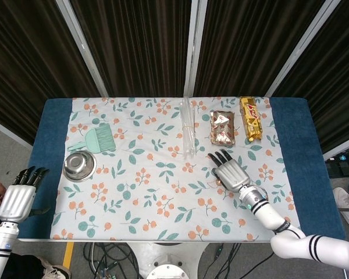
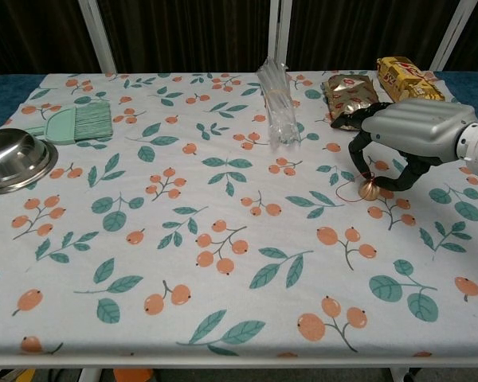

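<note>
My right hand [image 1: 230, 172] [image 2: 410, 127] hovers palm-down over the right part of the table. In the chest view its fingers [image 2: 355, 155] arch down around a small copper-coloured cone [image 2: 367, 189] that stands on the flowered cloth [image 2: 223, 239]. The thumb is just to the cone's right, and its tip and a fingertip meet at the cone, pinching it. My left hand [image 1: 20, 196] hangs beyond the table's left edge with its fingers stretched out and nothing in it. The chest view does not show it.
A steel bowl [image 1: 79, 165] [image 2: 8, 159] and a green brush [image 1: 98, 139] [image 2: 80, 121] lie at the left. A clear plastic packet [image 1: 188, 132] [image 2: 279, 111] lies at the back centre, with a brown snack pack [image 1: 222, 128] [image 2: 349, 91] and a yellow one [image 1: 250, 118] [image 2: 402, 76] behind my right hand.
</note>
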{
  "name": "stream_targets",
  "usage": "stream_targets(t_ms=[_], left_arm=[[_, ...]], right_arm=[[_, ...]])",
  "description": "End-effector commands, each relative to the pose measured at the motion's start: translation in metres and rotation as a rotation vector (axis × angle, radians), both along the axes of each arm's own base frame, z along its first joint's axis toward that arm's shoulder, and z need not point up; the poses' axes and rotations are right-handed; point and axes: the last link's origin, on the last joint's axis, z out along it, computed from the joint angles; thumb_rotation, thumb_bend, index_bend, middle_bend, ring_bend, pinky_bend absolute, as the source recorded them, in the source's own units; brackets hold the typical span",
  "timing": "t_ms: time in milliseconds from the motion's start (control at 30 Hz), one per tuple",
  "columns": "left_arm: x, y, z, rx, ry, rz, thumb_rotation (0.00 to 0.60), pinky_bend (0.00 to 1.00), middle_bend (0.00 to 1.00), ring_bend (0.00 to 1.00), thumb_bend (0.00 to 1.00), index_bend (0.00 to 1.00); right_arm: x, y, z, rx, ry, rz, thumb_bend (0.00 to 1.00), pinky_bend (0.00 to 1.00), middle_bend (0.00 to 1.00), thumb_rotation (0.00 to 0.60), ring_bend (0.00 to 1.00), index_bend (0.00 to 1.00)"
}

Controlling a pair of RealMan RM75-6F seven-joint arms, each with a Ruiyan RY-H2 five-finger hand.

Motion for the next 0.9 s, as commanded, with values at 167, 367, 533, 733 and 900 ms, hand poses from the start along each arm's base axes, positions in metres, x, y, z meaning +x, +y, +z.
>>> stream_targets(t_ms=[167,367,533,733,900], left_arm=[[0.000,0.000,0.000,-0.002,-0.001,0.003,0.600,0.10,0.10,0.04,0.00,0.11],[-0.001,0.000,0.000,-0.003,-0.004,0.005,0.600,0.10,0.10,0.04,0.00,0.11],[-0.001,-0.001,0.000,-0.003,-0.006,0.006,0.600,0.10,0.10,0.04,0.00,0.11],[-0.002,-0.001,0.001,-0.004,-0.006,0.007,0.600,0.10,0.10,0.04,0.00,0.11],[-0.001,-0.001,0.001,-0.003,-0.006,0.004,0.600,0.10,0.10,0.04,0.00,0.11]], right_arm=[[0.000,0.000,-0.001,-0.001,-0.003,0.000,0.30,0.00,0.10,0.600,0.00,0.62],[-0.001,-0.001,0.000,-0.003,-0.003,-0.005,0.31,0.00,0.12,0.600,0.00,0.67],[0.001,-0.001,0.002,-0.013,-0.016,0.000,0.33,0.00,0.13,0.600,0.00,0.70],[0.005,-0.001,0.011,-0.044,-0.059,0.013,0.34,0.00,0.14,0.600,0.00,0.71],[0.013,-0.007,0.031,-0.094,-0.113,0.028,0.34,0.00,0.14,0.600,0.00,0.72]])
